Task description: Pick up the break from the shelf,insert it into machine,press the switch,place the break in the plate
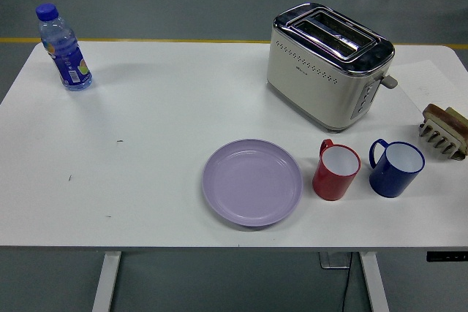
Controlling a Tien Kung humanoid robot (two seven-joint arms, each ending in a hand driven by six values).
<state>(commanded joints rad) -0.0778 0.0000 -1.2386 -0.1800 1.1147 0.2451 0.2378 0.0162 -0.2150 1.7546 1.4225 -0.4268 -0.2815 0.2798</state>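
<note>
White table (146,144) is seen with no robot hand in view, so hand state cannot be told. Cream two-slot toaster (329,63) carries small print, too small to be read; slots look empty. Bread slice is held upright in a rack (444,132) at the right edge. Lilac plate (252,182), red mug (336,170) and blue mug (395,168) are empty. Blue-labelled bottle (64,49) stands far left, label unreadable.
</note>
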